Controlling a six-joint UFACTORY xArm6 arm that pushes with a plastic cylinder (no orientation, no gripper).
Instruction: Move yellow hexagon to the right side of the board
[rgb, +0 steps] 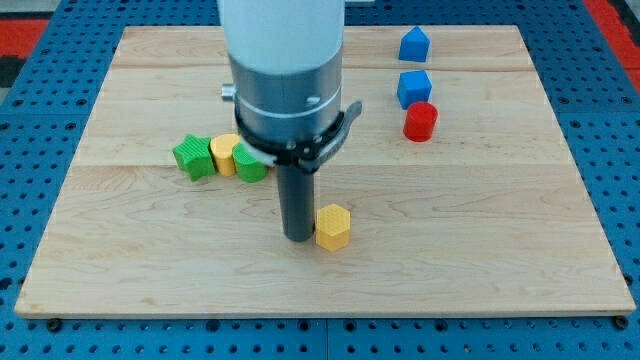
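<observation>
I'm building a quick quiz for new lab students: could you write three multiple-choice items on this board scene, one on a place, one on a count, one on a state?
1. Where is my tip relative to the yellow hexagon?
A. at its left side
B. at its right side
C. far above it

2. How many blue blocks are on the board?
A. one
B. two
C. three

3. The red cylinder is
A. alone at the view's bottom
C. stacked on a green block
B. right next to a blue block

Answers: 1 A, the rod stands against the hexagon's left. 2 B, a second blue block sits near the top edge. 3 B, it sits just under the lower blue block.
</observation>
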